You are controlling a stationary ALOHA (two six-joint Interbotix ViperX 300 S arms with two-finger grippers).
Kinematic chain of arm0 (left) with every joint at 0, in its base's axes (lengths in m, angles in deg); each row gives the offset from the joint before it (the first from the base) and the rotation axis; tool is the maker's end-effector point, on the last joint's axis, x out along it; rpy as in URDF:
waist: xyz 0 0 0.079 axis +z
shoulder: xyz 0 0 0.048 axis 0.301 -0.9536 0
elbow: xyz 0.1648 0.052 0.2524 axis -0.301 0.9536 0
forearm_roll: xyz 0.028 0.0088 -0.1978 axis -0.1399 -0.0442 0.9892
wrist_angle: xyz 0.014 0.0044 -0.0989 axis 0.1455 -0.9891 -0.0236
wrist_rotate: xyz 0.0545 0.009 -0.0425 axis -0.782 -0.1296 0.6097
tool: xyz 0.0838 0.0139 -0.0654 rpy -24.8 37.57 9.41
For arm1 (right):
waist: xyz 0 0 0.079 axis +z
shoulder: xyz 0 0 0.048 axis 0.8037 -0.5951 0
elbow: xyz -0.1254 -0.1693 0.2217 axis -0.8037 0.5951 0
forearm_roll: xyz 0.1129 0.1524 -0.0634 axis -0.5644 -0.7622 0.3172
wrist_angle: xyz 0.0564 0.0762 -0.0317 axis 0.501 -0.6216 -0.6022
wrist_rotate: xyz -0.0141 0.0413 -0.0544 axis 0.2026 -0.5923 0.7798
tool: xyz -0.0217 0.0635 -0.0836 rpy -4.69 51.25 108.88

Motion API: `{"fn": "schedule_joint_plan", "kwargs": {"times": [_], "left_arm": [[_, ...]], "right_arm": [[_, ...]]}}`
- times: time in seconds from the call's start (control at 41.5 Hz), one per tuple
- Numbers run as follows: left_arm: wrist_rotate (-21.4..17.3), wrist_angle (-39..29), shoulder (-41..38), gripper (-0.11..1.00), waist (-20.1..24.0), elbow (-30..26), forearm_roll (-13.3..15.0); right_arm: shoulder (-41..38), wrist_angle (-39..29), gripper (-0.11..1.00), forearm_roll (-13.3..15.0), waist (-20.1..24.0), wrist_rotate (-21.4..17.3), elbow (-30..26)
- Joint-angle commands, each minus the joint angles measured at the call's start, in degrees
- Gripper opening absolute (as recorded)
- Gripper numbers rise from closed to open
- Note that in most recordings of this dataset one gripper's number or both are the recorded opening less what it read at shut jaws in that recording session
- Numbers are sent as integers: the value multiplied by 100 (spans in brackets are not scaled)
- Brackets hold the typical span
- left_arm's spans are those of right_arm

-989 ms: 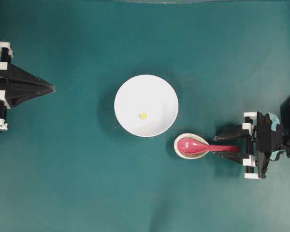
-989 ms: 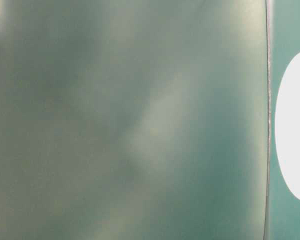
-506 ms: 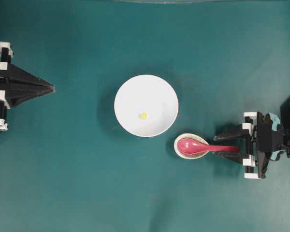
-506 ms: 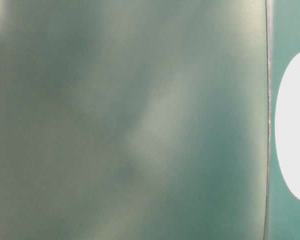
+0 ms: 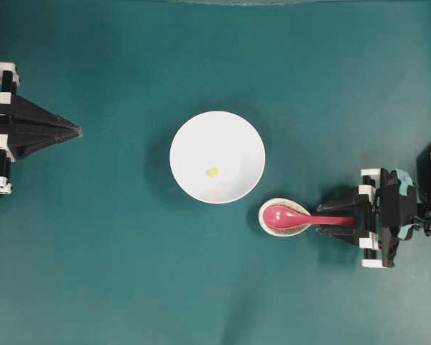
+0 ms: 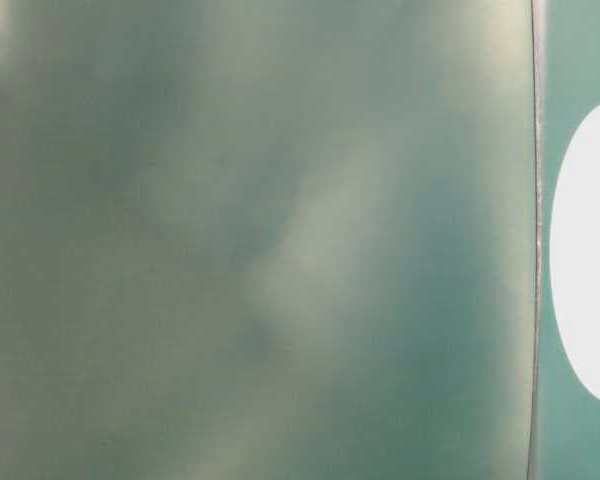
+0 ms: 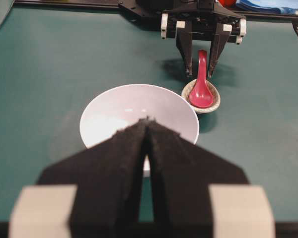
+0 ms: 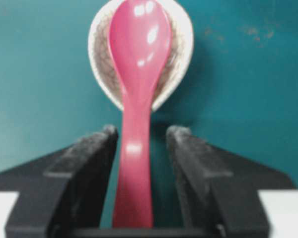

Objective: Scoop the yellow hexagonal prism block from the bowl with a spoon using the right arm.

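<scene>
The tiny bright yellow hexagonal prism block [image 5: 213, 172] lies inside the big round white bowl [image 5: 190, 140], a little below the bowl's middle in the overhead view. It is too small there to see its sides. In the left wrist view the block is hidden behind the black fingers, and only the far part of the bowl [image 7: 124, 101] shows.

Just beside the bowl sits a small speckled cream oval dish [image 5: 264, 221]. The shiny red-pink soup spoon [image 5: 287, 217] rests with its scoop in that dish, and its handle sticks out toward the right arm.

The right gripper [image 8: 141, 141] is spread open, with one black finger on each side of the spoon handle [image 8: 134, 168]. A small gap shows on both sides, so the fingers are not touching the spoon. The right arm [image 5: 406, 212] is cut off at the picture's edge.

The left gripper [image 5: 75, 131] is closed to a point, holds nothing, and is well apart from the bowl.

The table-level view is a blurry green haze with a white shape at the right edge, too unclear to name.

All this sits on the teal table [image 5: 115, 273].
</scene>
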Motion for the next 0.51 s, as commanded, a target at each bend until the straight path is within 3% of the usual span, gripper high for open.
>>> {"fn": "schedule_joint_plan", "kwargs": {"times": [0.0, 0.482], "left_arm": [[-9, 18, -44, 1, 9, -114, -9], [-9, 18, -44, 1, 9, -114, -9]], "right_arm": [[123, 0, 52, 9, -9, -9, -44], [132, 0, 38, 9, 0, -9, -18]]}}
